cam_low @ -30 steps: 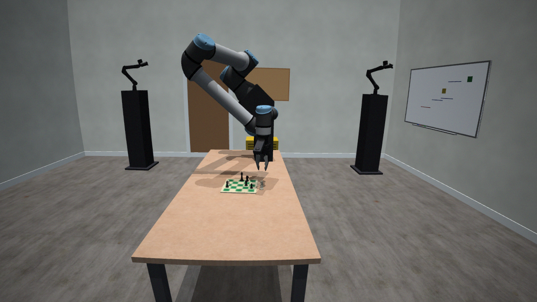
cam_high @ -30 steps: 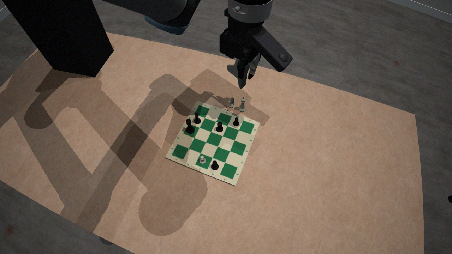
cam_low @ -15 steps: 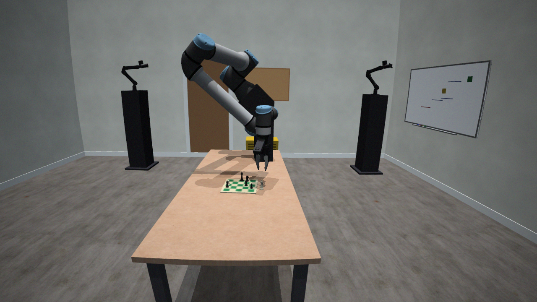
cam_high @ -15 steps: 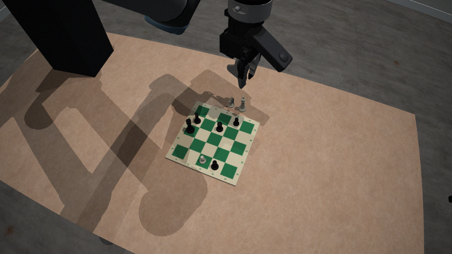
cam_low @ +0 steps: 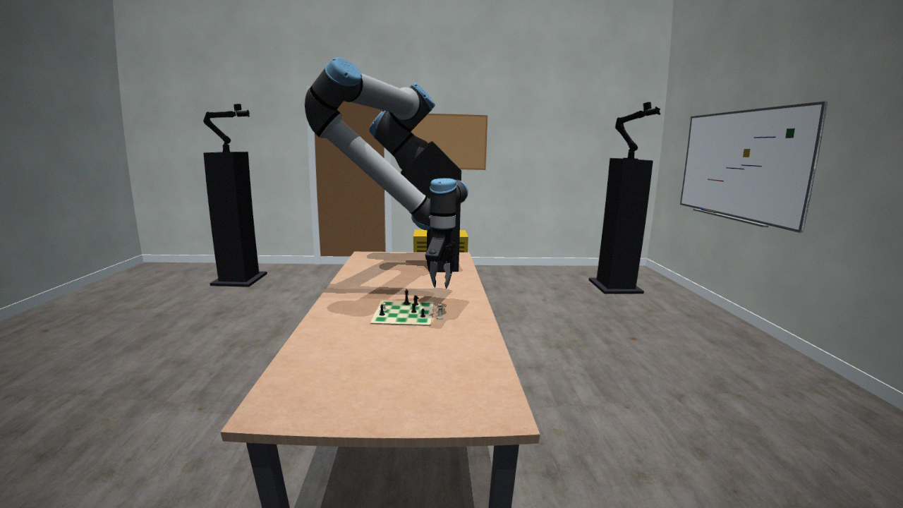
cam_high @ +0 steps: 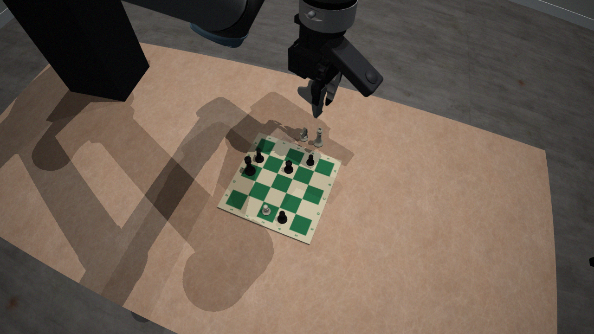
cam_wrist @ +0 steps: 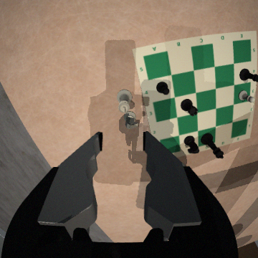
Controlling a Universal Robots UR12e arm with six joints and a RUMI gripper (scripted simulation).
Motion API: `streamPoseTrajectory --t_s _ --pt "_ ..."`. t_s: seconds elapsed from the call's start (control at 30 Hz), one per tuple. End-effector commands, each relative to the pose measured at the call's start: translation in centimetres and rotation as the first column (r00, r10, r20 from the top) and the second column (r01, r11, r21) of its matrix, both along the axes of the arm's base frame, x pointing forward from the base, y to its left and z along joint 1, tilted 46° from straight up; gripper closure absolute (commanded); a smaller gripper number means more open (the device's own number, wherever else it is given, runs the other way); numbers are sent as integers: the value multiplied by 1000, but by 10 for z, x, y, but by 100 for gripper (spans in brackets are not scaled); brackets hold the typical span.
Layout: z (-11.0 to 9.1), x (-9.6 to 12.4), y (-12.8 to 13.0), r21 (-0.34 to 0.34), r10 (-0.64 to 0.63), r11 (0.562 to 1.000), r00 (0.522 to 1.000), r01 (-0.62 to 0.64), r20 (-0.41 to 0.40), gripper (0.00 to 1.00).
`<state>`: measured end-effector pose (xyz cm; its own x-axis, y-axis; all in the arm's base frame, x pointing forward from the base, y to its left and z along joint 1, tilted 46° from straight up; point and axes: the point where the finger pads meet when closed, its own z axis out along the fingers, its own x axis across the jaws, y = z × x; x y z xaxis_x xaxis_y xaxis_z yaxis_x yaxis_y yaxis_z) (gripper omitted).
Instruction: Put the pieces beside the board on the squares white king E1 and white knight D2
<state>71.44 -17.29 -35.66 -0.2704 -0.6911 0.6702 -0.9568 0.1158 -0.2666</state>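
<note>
Right now the gripper (cam_high: 319, 108) hangs above the table (cam_high: 456, 199) with its jaws partly apart and nothing between them, just off the board (cam_high: 245, 209) at about twelve o'clock from its middle in the top view. Below it the two white pieces stand upright on bare wood, outside the board: the knight (cam_high: 304, 133) nearer the edge strip, the king (cam_high: 318, 137) at its three o'clock, the two almost touching. That closeness looks like the main hazard to me; a finger coming down for one could clip the other and tip it, and the gap in the jaws seems none too generous for a king's base. From the wrist view the knight (cam_wrist: 130, 120) lies nearest the fingers and the king (cam_wrist: 124, 96) beyond it at twelve o'clock, so reaching past the knight would be the risky order. On the board, black pieces crowd the near rows; one black pawn (cam_high: 310, 159) stands close to the waiting pair, and a carried piece swung low could knock it. A white pawn (cam_high: 265, 209) and another black piece (cam_high: 281, 216) sit at the far side. Open room lies toward three o'clock, and the table's edge runs not far behind the gripper at twelve.
</note>
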Motion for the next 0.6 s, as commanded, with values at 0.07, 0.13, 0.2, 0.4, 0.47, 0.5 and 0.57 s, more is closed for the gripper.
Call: streamPoseTrajectory --t_s 0.07,0.13,0.2,0.4,0.47,0.5,0.57 --pt "-4 2 -5 1 1 1000 1000 -1 2 75" --pt "-6 3 -6 1 1 1000 1000 -1 2 75" --pt "-8 3 -8 1 1 1000 1000 -1 2 75" --pt "-14 4 -15 1 1 1000 1000 -1 2 75" --pt "-14 4 -15 1 1 1000 1000 -1 2 75" --pt "-15 4 -17 1 1 1000 1000 -1 2 75" --pt "-18 5 -19 1 1 1000 1000 -1 2 75"
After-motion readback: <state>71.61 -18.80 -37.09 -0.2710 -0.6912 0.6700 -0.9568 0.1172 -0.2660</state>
